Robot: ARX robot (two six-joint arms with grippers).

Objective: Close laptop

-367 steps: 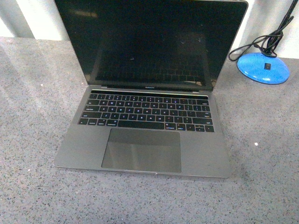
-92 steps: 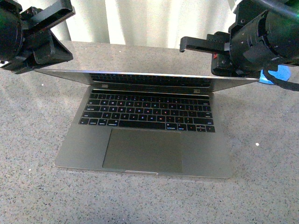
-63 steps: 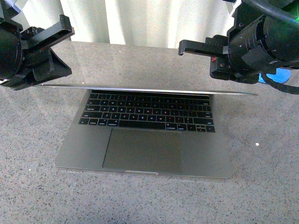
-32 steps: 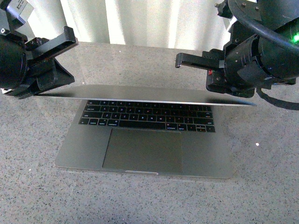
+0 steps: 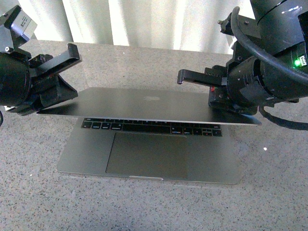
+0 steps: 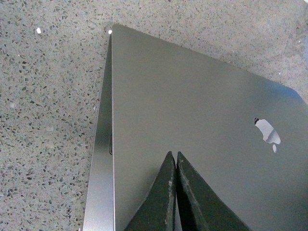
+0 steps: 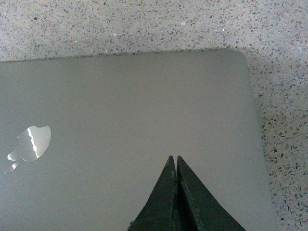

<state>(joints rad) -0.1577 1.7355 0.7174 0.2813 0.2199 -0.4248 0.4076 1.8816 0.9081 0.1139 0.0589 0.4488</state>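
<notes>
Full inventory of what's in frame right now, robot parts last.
laptop: one, space-grey, centre of the table, lid tilted low over the base, not yet shut
apple logo: one, pale, middle of the lid
keys: black, only the front rows show under the lid edge
trackpad: one, grey, front of the base
table: one, grey speckled, under everything
curtain: white, behind the table
left gripper: one, black, shut, over the lid's left part
right gripper: one, black, shut, over the lid's right part
</notes>
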